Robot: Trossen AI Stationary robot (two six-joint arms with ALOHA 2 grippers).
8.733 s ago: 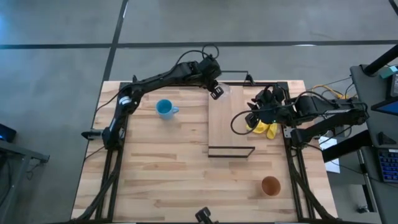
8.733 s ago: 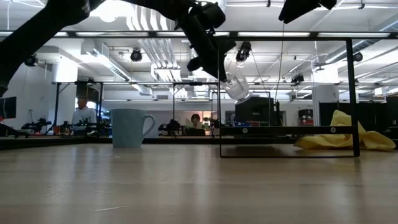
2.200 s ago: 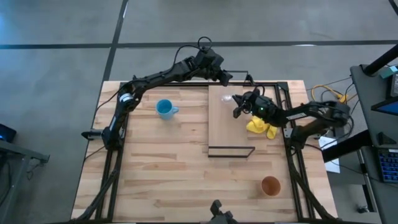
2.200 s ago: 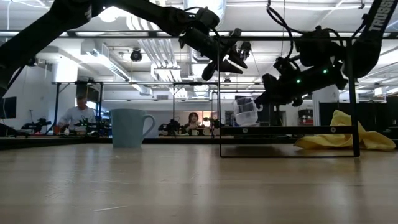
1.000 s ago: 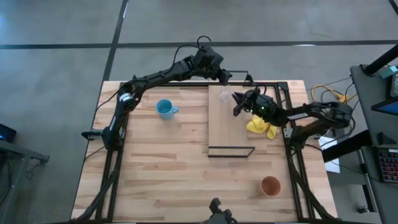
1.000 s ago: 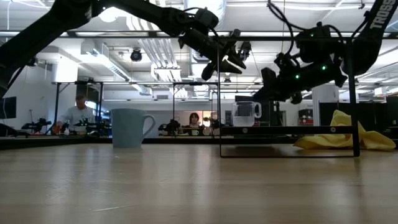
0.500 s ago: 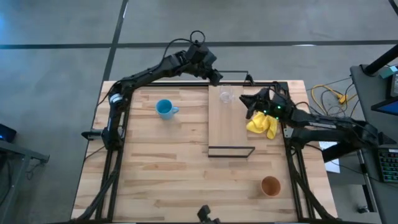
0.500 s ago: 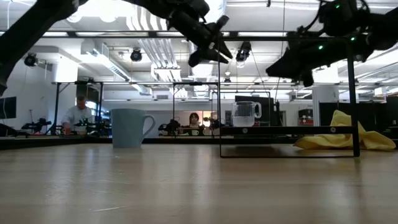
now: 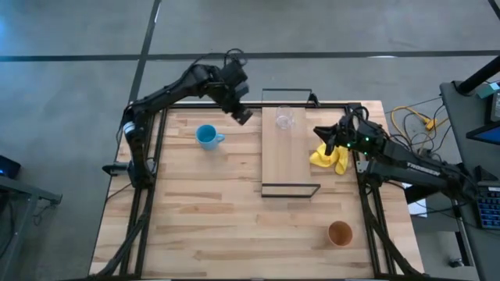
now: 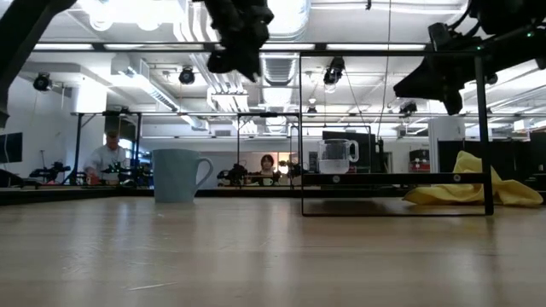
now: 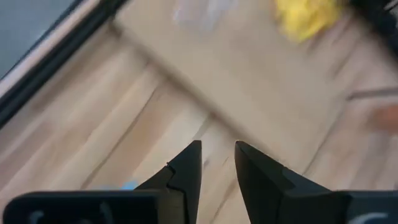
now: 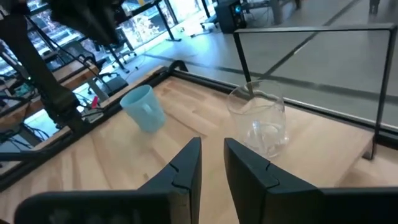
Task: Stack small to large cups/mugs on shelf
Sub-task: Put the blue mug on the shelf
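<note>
A tiny clear glass cup [image 9: 284, 120] stands upright on its base at the far end of the shelf [image 9: 290, 160], a light-wood board in a thin black wire frame; the right wrist view shows it too [image 12: 260, 121]. The light-blue mug [image 9: 207, 136] stands on the table left of the shelf. The brown-orange cup [image 9: 340, 232] stands near the front right corner. My left gripper [image 9: 244, 117] hangs in the air between mug and shelf, open and empty [image 11: 217, 146]. My right gripper [image 9: 318, 131] is right of the glass cup, narrowly open and empty [image 12: 212, 143].
A crumpled yellow cloth [image 9: 331, 158] lies right of the shelf, under my right arm. The shelf's wire frame rises at its far end [image 10: 388, 55] and crosses its near end [image 9: 290, 187]. Bare tabletop [image 9: 211, 218] spreads over the near left half.
My left gripper has swung from above the shelf's far end toward the table's left, rising and tipping downward. My right gripper has drawn back from the glass cup toward the table's right edge and risen. The glass cup stays upright on the shelf.
</note>
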